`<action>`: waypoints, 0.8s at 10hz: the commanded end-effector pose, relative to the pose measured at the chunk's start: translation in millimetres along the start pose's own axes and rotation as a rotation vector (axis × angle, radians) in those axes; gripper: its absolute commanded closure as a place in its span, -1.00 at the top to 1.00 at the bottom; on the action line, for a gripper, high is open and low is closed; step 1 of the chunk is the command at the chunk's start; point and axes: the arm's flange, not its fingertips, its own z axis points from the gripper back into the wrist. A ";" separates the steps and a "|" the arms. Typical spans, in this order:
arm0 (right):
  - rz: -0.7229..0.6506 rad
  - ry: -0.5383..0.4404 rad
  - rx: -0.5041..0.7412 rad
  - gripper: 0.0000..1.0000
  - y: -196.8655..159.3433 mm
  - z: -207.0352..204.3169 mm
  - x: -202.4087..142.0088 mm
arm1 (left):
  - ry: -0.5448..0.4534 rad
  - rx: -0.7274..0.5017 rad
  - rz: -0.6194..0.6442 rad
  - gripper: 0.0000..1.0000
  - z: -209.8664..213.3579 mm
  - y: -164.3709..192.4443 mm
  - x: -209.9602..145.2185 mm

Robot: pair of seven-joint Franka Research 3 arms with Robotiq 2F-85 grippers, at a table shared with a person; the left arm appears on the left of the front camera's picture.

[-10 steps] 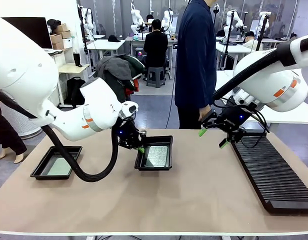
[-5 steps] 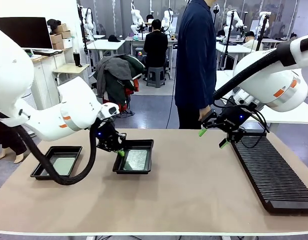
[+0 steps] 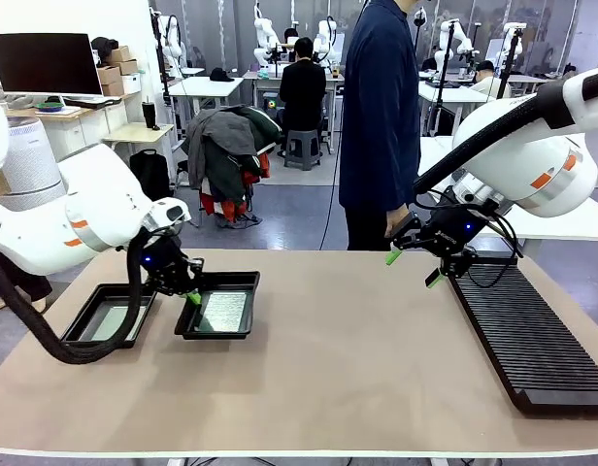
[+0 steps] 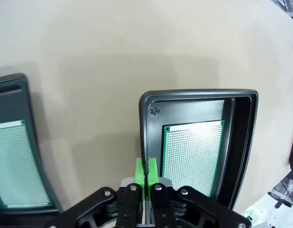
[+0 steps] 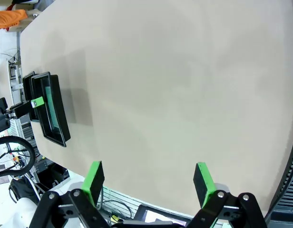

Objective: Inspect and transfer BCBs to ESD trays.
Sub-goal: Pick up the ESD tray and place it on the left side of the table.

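Nearest the camera, the bare tan counter (image 3: 357, 388) is seen, with nothing lying on the middle of its front half. Toward the robot's right, a long black ribbed rack (image 3: 527, 335) is laid along the counter's edge, running from the near side to the far side.

Farther in, on the robot's left, two ESD trays are set side by side. The inner tray (image 3: 219, 306) is gripped at its near-left rim by the left pincer (image 3: 191, 297), whose green pads are pressed together on that rim; in the left wrist view the pads (image 4: 145, 172) are seen clamped over the tray wall (image 4: 147, 137). A BCB (image 4: 193, 152) is lying flat on that tray's floor, its pale green perforated face turned up. Whether the tray is resting on the counter or is lifted just off it cannot be told. Just beside it, at the counter's left edge, the outer tray (image 3: 110, 313) is set down, and a second BCB (image 4: 13, 164) is lying flat inside it.

Farther back and well apart from the trays, the right pincer (image 3: 412, 266) is held above the counter near the rack's far end, with its fingers spread wide and nothing between them; in the right wrist view its green pads (image 5: 93, 180) are seen standing far apart over bare counter.

At the far edge, a person in dark blue clothing (image 3: 380, 116) is standing.
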 end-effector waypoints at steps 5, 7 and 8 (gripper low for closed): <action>-0.012 0.000 -0.019 1.00 1.3 -0.4 1.7 | -0.001 0.077 -0.001 -0.94 3.3 36.3 6.1; -0.012 0.000 -0.019 1.00 1.3 -0.4 1.7 | 0.003 0.083 0.004 -0.94 -2.6 43.6 10.4; -0.012 0.000 -0.019 1.00 1.3 -0.4 1.7 | 0.008 0.083 0.003 -0.94 -6.2 46.7 12.5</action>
